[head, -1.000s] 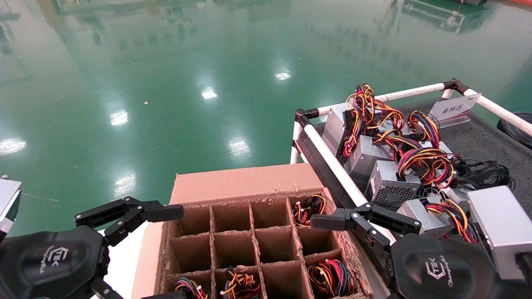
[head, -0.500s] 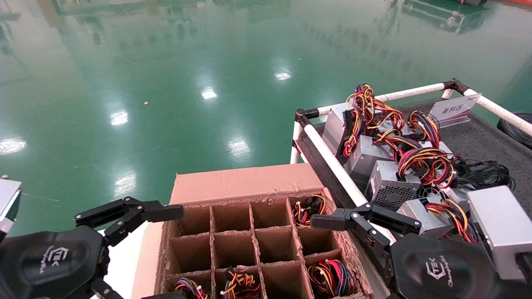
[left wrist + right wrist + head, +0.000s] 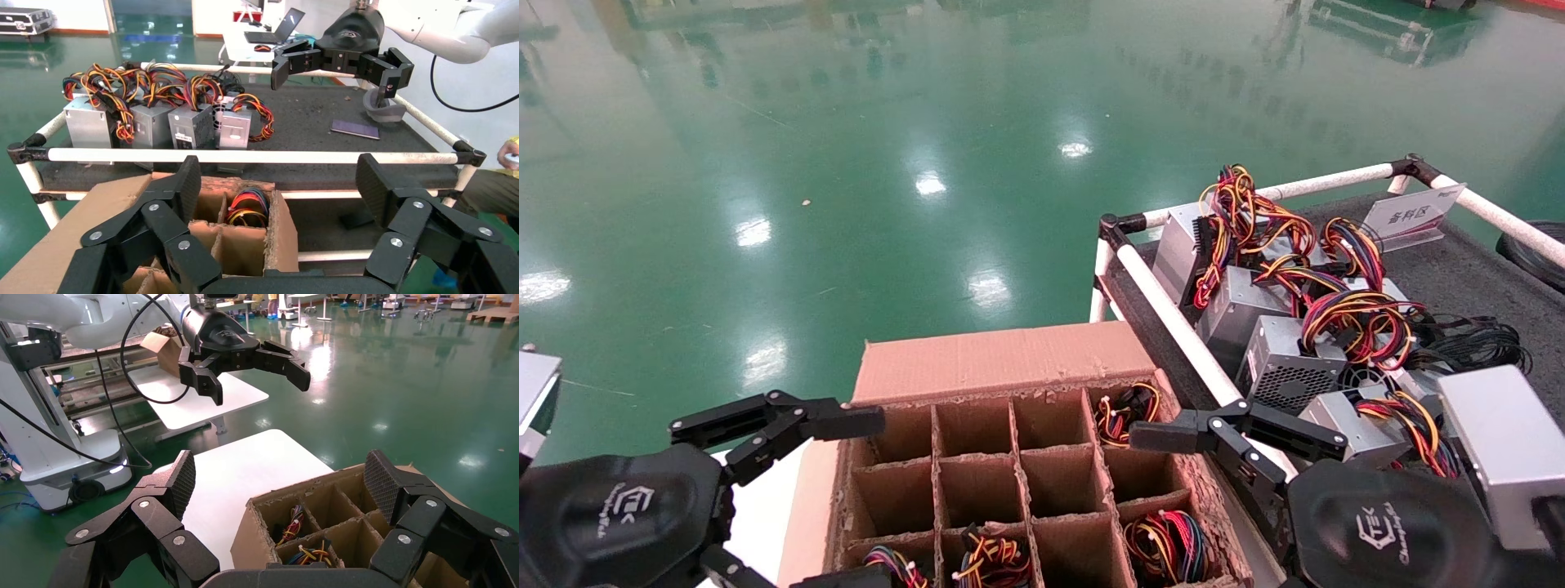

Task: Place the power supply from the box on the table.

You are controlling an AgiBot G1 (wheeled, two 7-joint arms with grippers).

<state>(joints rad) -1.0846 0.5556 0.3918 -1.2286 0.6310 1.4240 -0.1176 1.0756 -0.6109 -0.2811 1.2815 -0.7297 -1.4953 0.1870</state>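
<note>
Power supply (image 3: 1169,545) sits in the box (image 3: 1001,363), near-right cell, only its wires showing. Right gripper (image 3: 1173,457) hovers over the box's right edge, jaws spread, empty. Left gripper (image 3: 789,490) likewise spread, at the left edge. Suggest descending straight into the cell, clear of dividers, gripping casing, not wires. Table (image 3: 1459,278) is right.

A glossy green floor (image 3: 887,163) fills the room and mirrors bright spots of overhead light. In the right wrist view a white tabletop stands above that floor, with a white bench (image 3: 196,401) beyond it. A black case (image 3: 24,19) sits far off.
</note>
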